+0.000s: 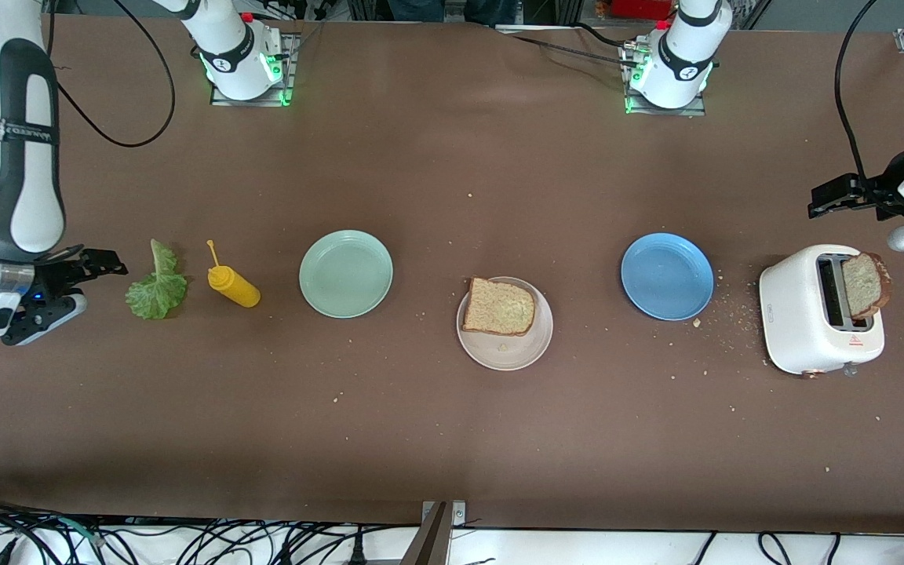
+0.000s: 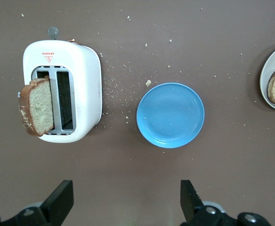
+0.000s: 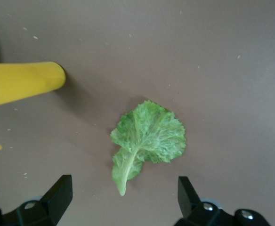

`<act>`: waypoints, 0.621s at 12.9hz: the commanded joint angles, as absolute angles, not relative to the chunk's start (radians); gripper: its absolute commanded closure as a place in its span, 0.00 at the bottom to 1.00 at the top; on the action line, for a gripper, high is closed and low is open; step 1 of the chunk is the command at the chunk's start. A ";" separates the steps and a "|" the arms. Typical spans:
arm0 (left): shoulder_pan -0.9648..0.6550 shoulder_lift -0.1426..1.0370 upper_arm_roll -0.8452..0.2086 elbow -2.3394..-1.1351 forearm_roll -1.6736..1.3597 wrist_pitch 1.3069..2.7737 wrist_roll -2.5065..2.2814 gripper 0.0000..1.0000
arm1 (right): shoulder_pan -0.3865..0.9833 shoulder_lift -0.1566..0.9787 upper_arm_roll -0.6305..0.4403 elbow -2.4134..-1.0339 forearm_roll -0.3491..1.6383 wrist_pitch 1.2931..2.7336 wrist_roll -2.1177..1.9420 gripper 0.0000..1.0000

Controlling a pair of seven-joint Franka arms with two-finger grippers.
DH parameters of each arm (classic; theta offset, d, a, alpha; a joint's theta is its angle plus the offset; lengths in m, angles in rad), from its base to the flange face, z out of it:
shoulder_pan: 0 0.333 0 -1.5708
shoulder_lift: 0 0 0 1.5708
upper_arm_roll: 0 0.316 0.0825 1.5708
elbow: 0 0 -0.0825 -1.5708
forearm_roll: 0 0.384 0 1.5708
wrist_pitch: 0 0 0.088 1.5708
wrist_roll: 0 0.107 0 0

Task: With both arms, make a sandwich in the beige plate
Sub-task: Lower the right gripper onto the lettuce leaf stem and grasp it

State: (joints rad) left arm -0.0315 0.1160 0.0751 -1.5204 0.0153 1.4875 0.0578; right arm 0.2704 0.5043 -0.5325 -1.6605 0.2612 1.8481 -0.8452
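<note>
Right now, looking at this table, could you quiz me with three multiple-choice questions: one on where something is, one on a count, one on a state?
1. Where does the second toast slice sit?
A. In the toaster
B. On the blue plate
C. Beside the lettuce leaf

2. How many plates are on the table?
A. Two
B. Three
C. Four

3. What is in the right gripper?
A. The mustard bottle
B. The lettuce
C. Nothing, it is open

Answers: 1 A, the slice sticks out of a toaster slot. 2 B, there are mint-green, beige and blue plates. 3 C, the lettuce lies on the table.
</note>
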 commanded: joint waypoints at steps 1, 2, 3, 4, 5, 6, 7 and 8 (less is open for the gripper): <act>-0.029 0.114 0.075 -1.520 -0.014 1.493 0.052 0.00 | 0.298 0.468 -0.534 -1.805 0.242 1.983 -0.822 0.01; -0.029 0.114 0.075 -1.520 -0.014 1.493 0.052 0.00 | 0.308 0.468 -0.532 -1.850 0.244 2.044 -0.821 0.01; -0.029 0.114 0.075 -1.520 -0.014 1.493 0.052 0.00 | 0.314 0.468 -0.531 -1.896 0.245 2.098 -0.818 0.01; -0.029 0.114 0.075 -1.520 -0.014 1.493 0.052 0.00 | 0.318 0.469 -0.529 -1.932 0.250 2.156 -0.818 0.01; -0.029 0.114 0.075 -1.520 -0.014 1.493 0.052 0.00 | 0.314 0.477 -0.529 -1.966 0.255 2.218 -0.819 0.01; -0.029 0.114 0.075 -1.520 -0.014 1.493 0.052 0.00 | 0.316 0.480 -0.528 -1.997 0.256 2.264 -0.818 0.01; -0.029 0.114 0.075 -1.520 -0.014 1.493 0.052 0.00 | 0.314 0.486 -0.526 -2.012 0.265 2.287 -0.818 0.01; -0.029 0.114 0.075 -1.520 -0.014 1.493 0.052 0.00 | 0.311 0.497 -0.526 -2.014 0.279 2.286 -0.819 0.01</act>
State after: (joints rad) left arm -0.0315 0.1161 0.0751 -1.5204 0.0153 1.4875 0.0578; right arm 0.3082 0.5061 -0.5266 -1.9784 0.2645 2.2533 -0.8292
